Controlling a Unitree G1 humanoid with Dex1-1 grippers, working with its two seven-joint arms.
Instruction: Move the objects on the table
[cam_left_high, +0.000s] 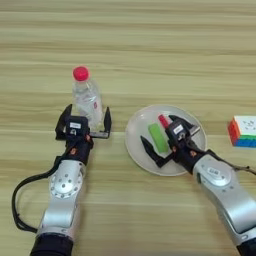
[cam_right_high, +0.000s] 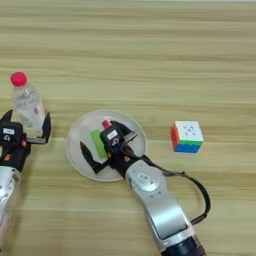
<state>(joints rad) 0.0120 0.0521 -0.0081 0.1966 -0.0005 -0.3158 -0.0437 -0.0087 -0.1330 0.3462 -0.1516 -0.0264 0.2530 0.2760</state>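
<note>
Worktop (cam_left_high: 150, 40): light wood, horizontal grain, fills both views; no room visible beyond it.

Bottle (cam_left_high: 87, 97), clear with red cap, upright at 9 o'clock of the plate. Left tool (cam_left_high: 83, 122) at the bottle's base, fingers spread wide to either side; contact with the bottle cannot be judged.

Plate (cam_left_high: 137, 127), round, white, centre. On it a green block (cam_left_high: 158, 137) and, at its 1 o'clock, a red pen end (cam_left_high: 163, 120); rest of the pen hidden by the arm. Right tool (cam_left_high: 167, 140) over the plate, fingers spread, straddling the block.

Cube (cam_right_high: 187, 137) at 3 o'clock of the plate, well apart. Right eye view shows it whole; left eye view crops it at the edge.
</note>
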